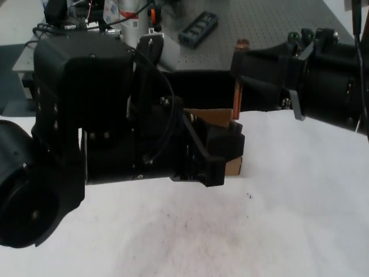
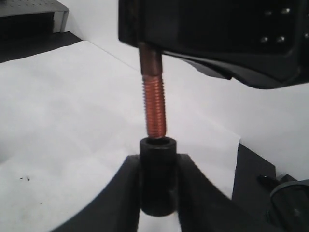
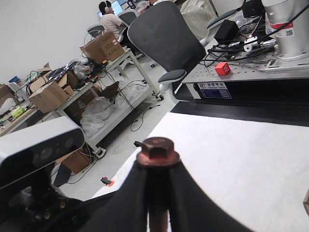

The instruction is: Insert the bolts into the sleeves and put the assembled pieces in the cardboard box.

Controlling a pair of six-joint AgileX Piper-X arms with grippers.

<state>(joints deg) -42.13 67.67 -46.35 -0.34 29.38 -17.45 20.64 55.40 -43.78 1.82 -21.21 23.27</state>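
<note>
Bolt (image 2: 154,104) of shiny copper-coloured metal, smooth up top and ridged lower down, hangs upright in the tight pinch of the right gripper (image 3: 157,181), its tip right at the round mouth of the black tube-shaped sleeve (image 2: 158,188) squeezed by the left gripper (image 2: 158,166), over white cloth (image 2: 72,96) near the brown cardboard box (image 1: 210,117).

No print can be read; table-edge plate (image 3: 216,90) too small.

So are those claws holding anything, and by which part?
Yes. The left gripper grips a black sleeve by its sides; the right gripper holds a copper bolt by the shank just under its head.
</note>
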